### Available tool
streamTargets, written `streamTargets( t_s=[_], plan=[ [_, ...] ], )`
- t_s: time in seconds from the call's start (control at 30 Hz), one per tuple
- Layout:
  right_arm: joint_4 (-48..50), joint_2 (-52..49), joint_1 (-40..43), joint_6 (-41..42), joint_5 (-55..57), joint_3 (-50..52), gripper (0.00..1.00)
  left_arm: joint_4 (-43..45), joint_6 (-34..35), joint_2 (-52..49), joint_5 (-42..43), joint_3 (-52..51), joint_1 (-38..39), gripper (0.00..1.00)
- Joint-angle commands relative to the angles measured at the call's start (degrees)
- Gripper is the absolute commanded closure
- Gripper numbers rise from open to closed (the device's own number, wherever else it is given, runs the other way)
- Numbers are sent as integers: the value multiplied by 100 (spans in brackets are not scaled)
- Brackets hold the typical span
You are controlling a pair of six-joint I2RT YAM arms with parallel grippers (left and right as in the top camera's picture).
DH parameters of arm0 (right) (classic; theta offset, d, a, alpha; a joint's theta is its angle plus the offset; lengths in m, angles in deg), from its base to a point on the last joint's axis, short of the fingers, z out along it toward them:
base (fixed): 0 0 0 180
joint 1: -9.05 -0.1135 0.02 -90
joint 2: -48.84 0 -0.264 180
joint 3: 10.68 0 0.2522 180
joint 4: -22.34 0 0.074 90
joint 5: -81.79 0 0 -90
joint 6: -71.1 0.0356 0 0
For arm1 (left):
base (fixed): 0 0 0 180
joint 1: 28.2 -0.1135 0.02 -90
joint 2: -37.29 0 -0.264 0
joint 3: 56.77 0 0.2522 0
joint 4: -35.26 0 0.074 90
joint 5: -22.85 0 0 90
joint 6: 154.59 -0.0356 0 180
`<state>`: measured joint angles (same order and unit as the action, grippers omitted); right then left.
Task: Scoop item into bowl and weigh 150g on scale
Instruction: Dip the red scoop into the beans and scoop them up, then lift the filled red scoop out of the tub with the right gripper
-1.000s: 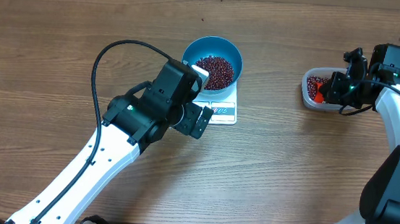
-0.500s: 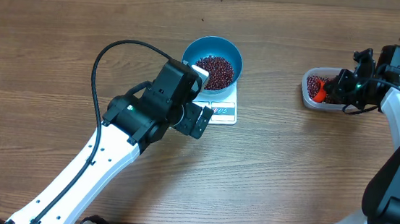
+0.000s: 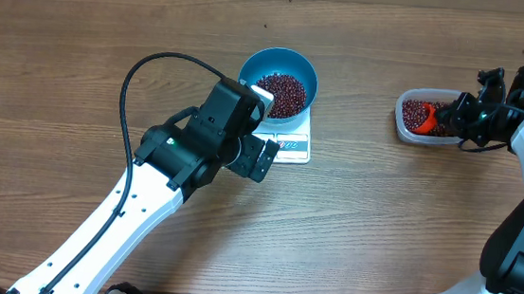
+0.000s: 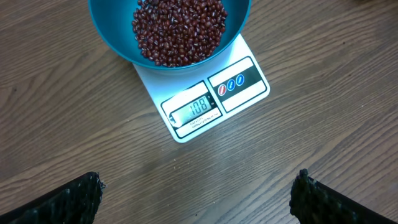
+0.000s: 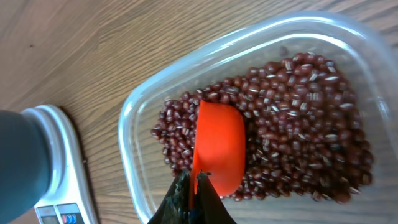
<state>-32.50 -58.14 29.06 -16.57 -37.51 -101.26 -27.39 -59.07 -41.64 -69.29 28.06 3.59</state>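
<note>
- The left gripper (image 4: 199,200) is spread wide, empty, near the scale (image 4: 186,127).
- The bowl (image 4: 112,38) is set on the scale.
- An orange scoop (image 5: 219,144) is clamped by the right gripper (image 5: 193,200) inside the tub (image 5: 138,109).
- The beans (image 4: 180,28) are heaped in the bowl.

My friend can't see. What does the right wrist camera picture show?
An orange scoop, pinched by the right gripper, rests among dark red beans in a clear plastic tub. A white scale peeks in at the left, on the wooden table.

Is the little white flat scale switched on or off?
On: dark digits show in the grey display window of the white rectangular scale, under the round blue bowl.
</note>
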Motion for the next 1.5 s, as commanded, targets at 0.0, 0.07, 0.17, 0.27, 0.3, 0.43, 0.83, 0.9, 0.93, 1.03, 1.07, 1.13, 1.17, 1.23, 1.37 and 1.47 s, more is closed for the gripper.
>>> streamTargets(
  t_s=[0.0,0.07,0.17,0.27,0.3,0.43,0.83,0.9,0.93,1.03,1.07,1.13,1.17,1.23,1.37,1.47],
  plan=[
    [35,-306,4,-87,-496,-2,96,0,-127,-46,26,70,11,0],
    [31,-433,4,-90,-800,-2,96,0,-127,-46,26,72,11,0],
    [-2,-470,4,-153,-907,-2,96,0,-127,-46,26,70,11,0],
    [-28,-470,4,-264,-1121,-2,96,0,-127,-46,26,70,11,0],
    [-35,-470,4,-264,-1137,-2,96,0,-127,-46,26,70,11,1],
    [-50,-470,7,-267,-1154,-2,96,0,-127,-46,26,70,11,0],
    [-42,-470,592,-415,-1941,-2,96,0,-127,-46,26,70,11,0],
    [-13,-470,732,-415,-2199,-2,96,0,-127,-46,26,70,11,0],
    [-9,-470,809,-415,-2293,-2,96,0,-127,-46,26,70,11,0],
    [-13,-470,1025,-415,-2424,-2,96,0,-127,-46,26,70,11,0],
    [-13,-470,1093,-455,-2542,-2,96,0,-127,-46,26,70,11,0],
    [-48,-470,1231,-669,-2946,-2,96,0,-127,-46,26,70,11,0],
    [-70,-470,1283,-719,-3110,-2,96,0,-127,-46,26,70,11,1],
    [-85,-470,1403,-737,-3460,-2,96,0,-127,-46,28,70,11,0],
    [-83,-470,1502,-737,-3847,-2,96,0,-127,-46,26,70,11,0],
    [-85,-470,1539,-734,-4054,-2,96,0,-127,-46,26,70,11,0]
  ],
)
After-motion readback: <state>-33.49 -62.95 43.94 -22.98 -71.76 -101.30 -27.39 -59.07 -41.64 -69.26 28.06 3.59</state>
